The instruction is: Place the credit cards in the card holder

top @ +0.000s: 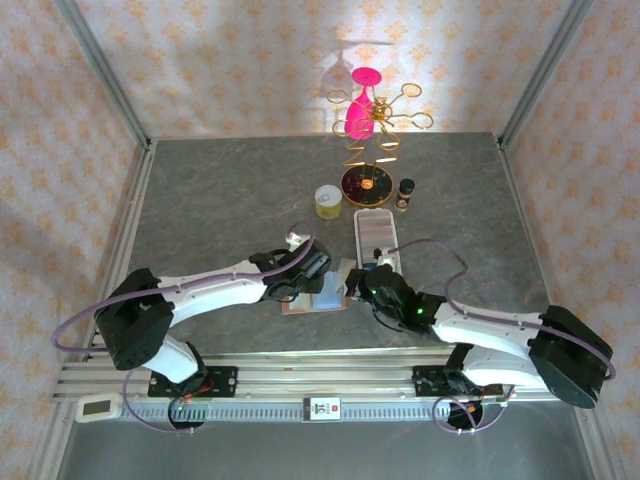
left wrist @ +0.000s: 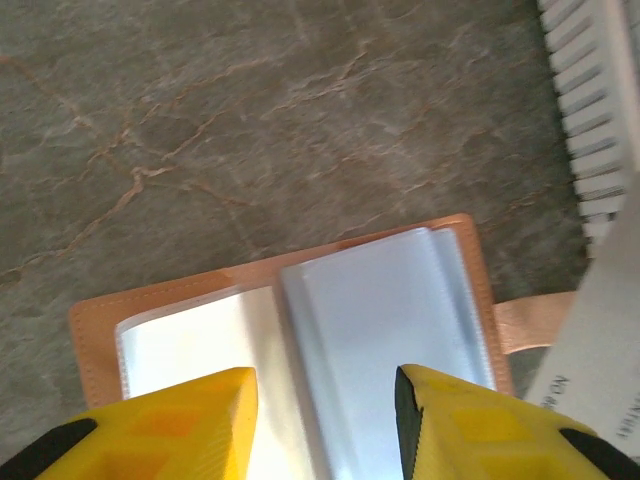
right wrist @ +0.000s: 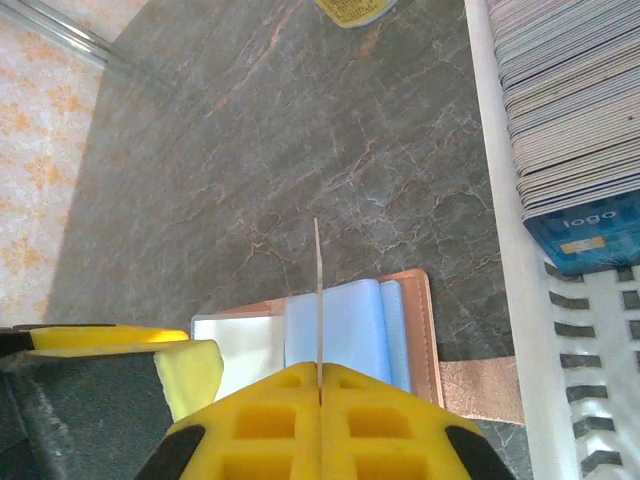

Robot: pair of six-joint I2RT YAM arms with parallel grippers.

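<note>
**Desk:** Four items are seen at the far side of the grey table: a yellowish jar, a small dark bottle, a round dark dish and a pink glass. Is anything set closer in?

**Caption:** A long white tray is set just right of the work spot, with stacked cards and a blue card laid in it.

**Desk:** How are the grippers shown?

**Caption:** The right gripper is clamped on one thin card, seen edge-on. The left gripper is spread apart, with nothing gripped.

**Desk:** And the card holder?

**Caption:** It is laid open on the table, clear sleeves up, beneath both grippers. The clamped card is poised over the pale-blue sleeves; whether they are touched cannot be told.
</note>
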